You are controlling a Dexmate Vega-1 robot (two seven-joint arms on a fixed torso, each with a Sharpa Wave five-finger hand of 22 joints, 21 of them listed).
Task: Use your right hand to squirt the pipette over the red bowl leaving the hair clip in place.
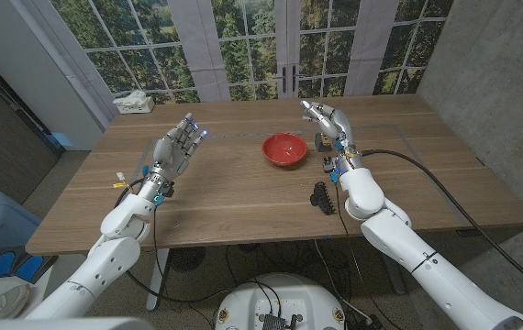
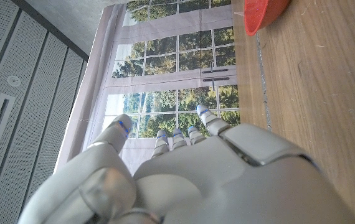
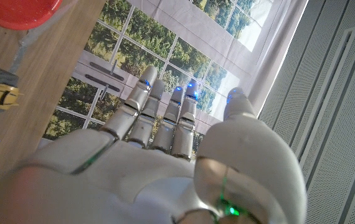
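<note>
Wooden table [image 1: 243,197], right robot hand [image 1: 328,122] raised, fingers spread, empty

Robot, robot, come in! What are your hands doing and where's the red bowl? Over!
Left hand open, raised. Right hand open, raised beside red bowl. Hair clip on table, untouched. Pipette not made out.

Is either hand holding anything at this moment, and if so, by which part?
Nothing is held. The left hand and right hand are both raised above the table with fingers apart and nothing in them.

1 red bowl [image 1: 283,148], 1 blk hair clip [image 1: 324,197], 2 hands: left hand [image 1: 175,147], right hand [image 1: 328,122]
</note>
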